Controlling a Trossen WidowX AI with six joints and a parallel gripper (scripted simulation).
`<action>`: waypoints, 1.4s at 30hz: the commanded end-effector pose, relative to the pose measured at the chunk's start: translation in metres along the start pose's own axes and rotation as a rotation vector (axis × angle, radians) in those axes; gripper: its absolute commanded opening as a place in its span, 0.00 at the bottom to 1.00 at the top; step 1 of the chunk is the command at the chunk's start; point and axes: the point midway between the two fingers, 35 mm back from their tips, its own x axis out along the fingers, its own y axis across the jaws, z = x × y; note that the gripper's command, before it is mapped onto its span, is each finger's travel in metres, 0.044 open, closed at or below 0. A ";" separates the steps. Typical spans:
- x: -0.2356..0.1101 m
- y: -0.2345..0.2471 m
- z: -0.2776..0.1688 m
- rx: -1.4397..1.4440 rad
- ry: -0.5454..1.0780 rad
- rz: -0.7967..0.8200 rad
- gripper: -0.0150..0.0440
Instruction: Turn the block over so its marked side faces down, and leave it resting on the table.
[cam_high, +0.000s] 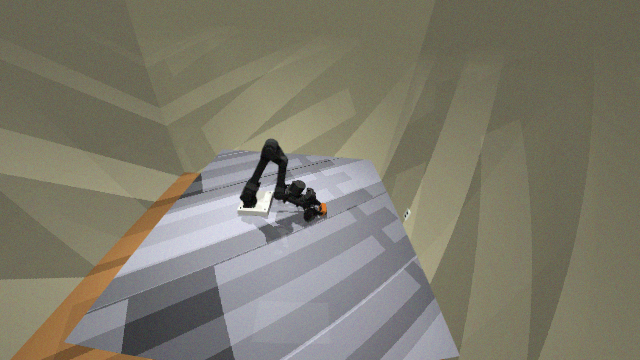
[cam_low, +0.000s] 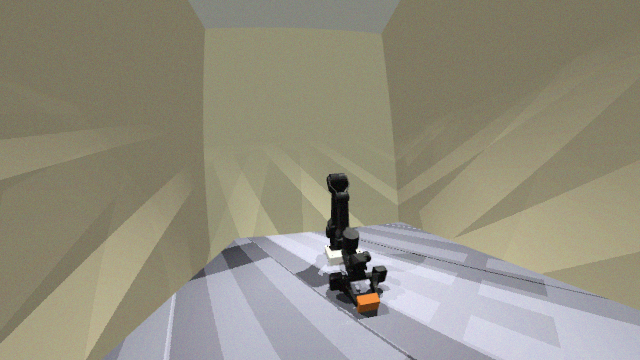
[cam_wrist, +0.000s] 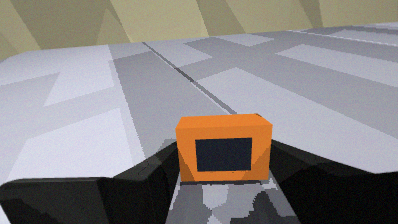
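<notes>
I see gripper (cam_wrist: 224, 180) clamped on block (cam_wrist: 223, 148) | dark mark faces back toward wrist, not down | low over worktop (cam_wrist: 310, 95) | turning and release left.

- A table (cam_high: 300, 280) topped with long grey stripes, light and dark.
- An orange band (cam_high: 105, 265) along the table's left edge in the top view.
- Olive-tan walls (cam_low: 295, 125) with angular, paler streaks.
- 1 small white marker (cam_high: 407, 214) on the wall, just beside the table's right edge.
</notes>
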 end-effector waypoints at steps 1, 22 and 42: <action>-0.007 0.000 -0.002 -0.004 -0.036 0.000 0.25; -0.010 0.000 0.000 -0.004 -0.070 0.000 0.34; -0.010 0.000 0.000 -0.004 -0.070 0.000 1.00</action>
